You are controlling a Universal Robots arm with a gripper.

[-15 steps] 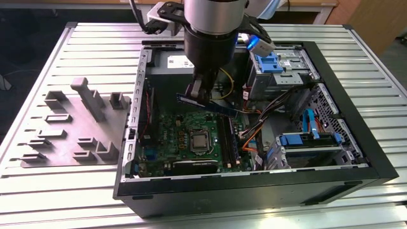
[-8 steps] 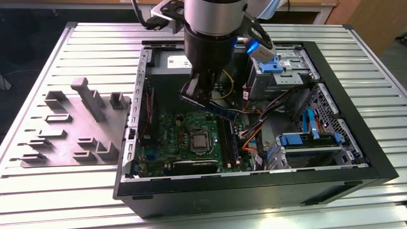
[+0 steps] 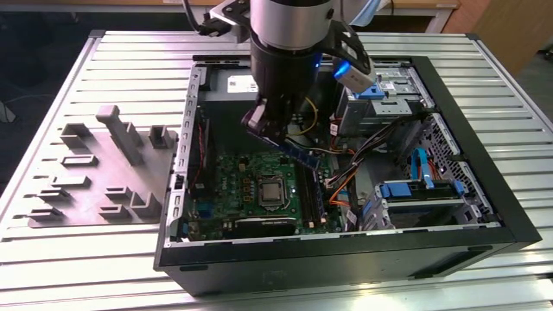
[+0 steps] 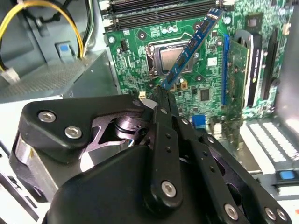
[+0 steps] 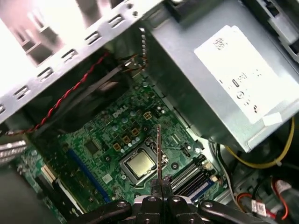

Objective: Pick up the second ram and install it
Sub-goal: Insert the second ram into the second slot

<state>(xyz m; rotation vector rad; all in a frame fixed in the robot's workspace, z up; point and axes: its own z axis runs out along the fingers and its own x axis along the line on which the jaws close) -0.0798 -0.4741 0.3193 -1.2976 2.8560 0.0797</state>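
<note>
One memory stick, the second ram [image 4: 189,49], is pinched at one end between the closed fingers of the tool [image 4: 161,91], and the rest of it juts out past the fingertips. It hangs in the air above the green motherboard [image 3: 250,194], near the processor socket [image 5: 139,164], not seated in any slot. In the exterior view the arm reaches down into the open computer case [image 3: 346,259], which lies on the slatted surface [image 3: 87,259]. Grey holder blocks [image 3: 103,168] stand to the exterior view's left of it.

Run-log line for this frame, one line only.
gripper: shut on second ram | position: tilted above motherboard, not seated | location: inside open computer case
</note>
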